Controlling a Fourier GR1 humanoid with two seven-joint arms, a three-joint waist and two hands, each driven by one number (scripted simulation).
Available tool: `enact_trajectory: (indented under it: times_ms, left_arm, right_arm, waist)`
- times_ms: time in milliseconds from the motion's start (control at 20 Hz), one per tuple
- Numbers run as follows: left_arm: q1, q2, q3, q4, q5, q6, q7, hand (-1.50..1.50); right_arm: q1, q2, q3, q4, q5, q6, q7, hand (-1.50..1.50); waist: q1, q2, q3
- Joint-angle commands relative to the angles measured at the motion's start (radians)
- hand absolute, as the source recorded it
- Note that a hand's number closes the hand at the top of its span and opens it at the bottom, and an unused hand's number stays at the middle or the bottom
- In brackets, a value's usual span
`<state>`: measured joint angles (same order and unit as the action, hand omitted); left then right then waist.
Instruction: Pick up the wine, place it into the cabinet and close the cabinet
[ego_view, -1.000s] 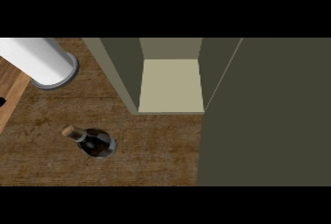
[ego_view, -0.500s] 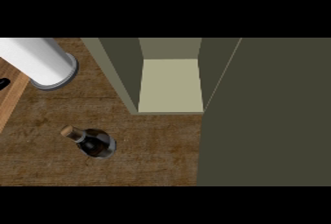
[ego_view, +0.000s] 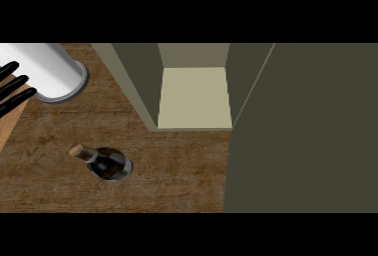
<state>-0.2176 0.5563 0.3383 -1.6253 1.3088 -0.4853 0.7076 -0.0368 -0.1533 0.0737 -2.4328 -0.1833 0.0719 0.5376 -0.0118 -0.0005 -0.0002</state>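
A dark wine bottle (ego_view: 105, 162) with a cork top stands upright on the wooden counter (ego_view: 177, 170), left of centre. Behind it the olive cabinet (ego_view: 140, 85) is open and shows a pale inner shelf (ego_view: 193, 97) with nothing on it. Its open door (ego_view: 303, 130) fills the right side of the view. The straight, spread black fingers of my left hand (ego_view: 12, 86) show at the left edge, well above and left of the bottle and apart from it. My right hand does not show.
A white cylinder (ego_view: 46, 70) with a grey rim lies at the back left, just beside my left hand's fingers. A strip of lighter wood (ego_view: 9, 125) runs along the left edge below them.
My left hand's fingers have come into view at the left edge and risen beside the white cylinder. The bottle and the cabinet have not moved.
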Motion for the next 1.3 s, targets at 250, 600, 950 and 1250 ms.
enact_trajectory:
  times_ms: [250, 600, 950, 1250]
  left_arm:
    - [0.021, -0.07, -0.049, 0.115, -0.108, -0.128, -0.018, -1.5]
    - [-0.015, -0.126, -0.052, 0.309, -0.208, -0.292, -0.095, -1.5]
    - [-0.038, -0.174, -0.01, 0.434, -0.422, -0.358, -0.264, -1.5]
    - [-0.053, -0.203, -0.003, 0.578, -0.581, -0.456, -0.401, -1.5]
  right_arm:
    - [0.074, 0.002, -0.004, -0.171, -0.075, 0.02, 0.054, -1.5]
    - [0.026, 0.055, 0.085, -0.16, 0.044, -0.032, 0.089, -1.5]
    - [-0.086, 0.0, -0.037, -0.137, -0.078, -0.024, 0.156, -1.5]
    - [-0.063, 0.018, -0.019, -0.138, -0.025, -0.026, 0.136, -1.5]
  waist:
    - [0.002, -0.002, 0.0]
    - [-0.001, 0.0, -0.001]
    - [0.001, 0.001, -0.001]
    - [-0.002, 0.002, -0.001]
